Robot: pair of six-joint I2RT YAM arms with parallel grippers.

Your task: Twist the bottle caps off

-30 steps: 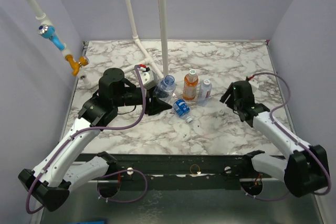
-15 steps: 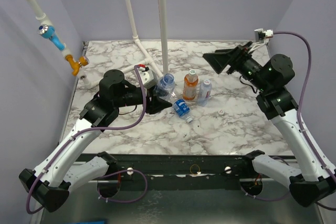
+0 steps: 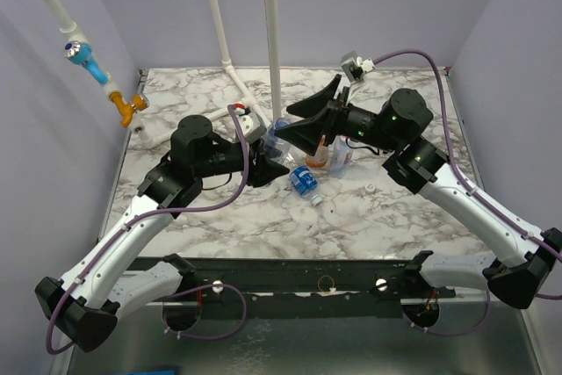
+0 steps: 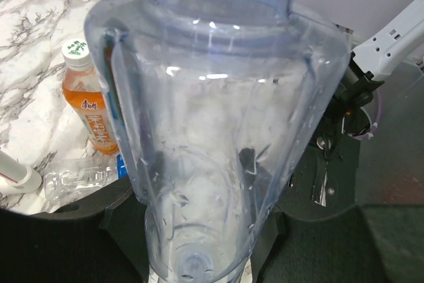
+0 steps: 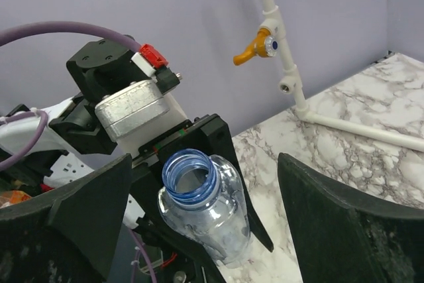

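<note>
My left gripper (image 3: 273,155) is shut on a clear bottle (image 3: 279,140) and holds it tilted above the table. In the right wrist view the bottle (image 5: 207,220) has an open blue-threaded mouth with no cap on it. It fills the left wrist view (image 4: 218,130). My right gripper (image 3: 309,118) is open, its jaws wide on either side of the bottle's mouth without touching it. The orange bottle (image 4: 89,107) stands capped behind. Another clear bottle (image 3: 343,154) stands beside it. A blue-labelled bottle (image 3: 303,180) lies on the table. One loose white cap lies nearby.
A white vertical pipe (image 3: 272,41) rises just behind the bottles. A slanted pipe with a blue valve (image 3: 85,54) and a yellow valve (image 3: 132,110) runs along the left wall. Purple walls enclose the marble table (image 3: 404,103) on three sides.
My right arm has swung from the table's right side up and left, bringing its open jaws to the mouth of the bottle held by my left gripper. The left arm has barely moved.
</note>
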